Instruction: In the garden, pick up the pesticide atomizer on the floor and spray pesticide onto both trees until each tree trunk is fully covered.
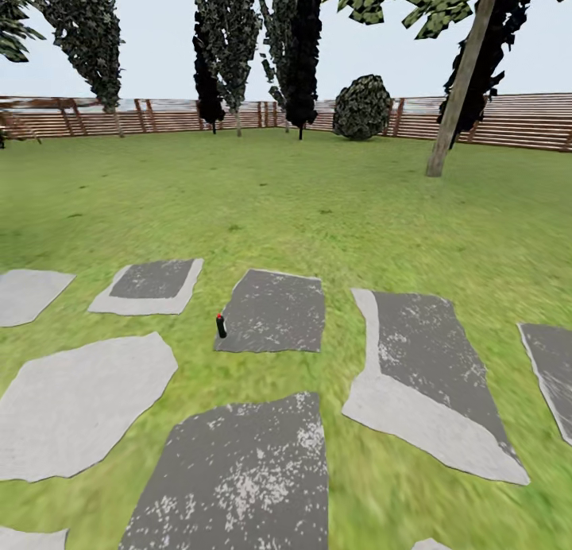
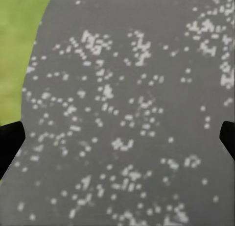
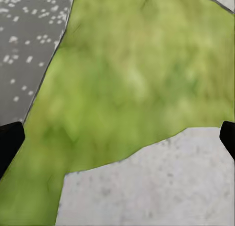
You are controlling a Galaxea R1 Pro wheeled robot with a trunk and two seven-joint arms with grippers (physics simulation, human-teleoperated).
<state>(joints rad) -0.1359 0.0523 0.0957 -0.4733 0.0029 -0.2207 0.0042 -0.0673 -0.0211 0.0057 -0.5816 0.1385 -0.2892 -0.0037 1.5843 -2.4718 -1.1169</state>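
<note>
a wide green lawn (image 1: pixel 318 192) is seen from the head view, bounded at the back by a brown slatted fence (image 1: pixel 508 121). grey paving slabs (image 1: pixel 274 311) are set into the grass in the foreground. the pesticide atomizer (image 1: pixel 221 325), a small dark bottle with a red top, is seen standing upright on the left edge of a dark slab near the middle of the view. a leaning tree trunk (image 1: pixel 461 85) rises at the right, well apart from the atomizer, and a row of dark trees (image 1: pixel 226 41) stands by the fence beside a round bush (image 1: pixel 362 107). in the left wrist view, the left end effector (image 2: pixel 117 140) is held released, its 2 black fingertips (image 2: pixel 10 138) spread wide over a speckled dark slab. in the right wrist view, the right end effector (image 3: pixel 117 138) is likewise released, its fingertips (image 3: pixel 10 140) apart above grass and a pale slab (image 3: pixel 156 187).
</note>
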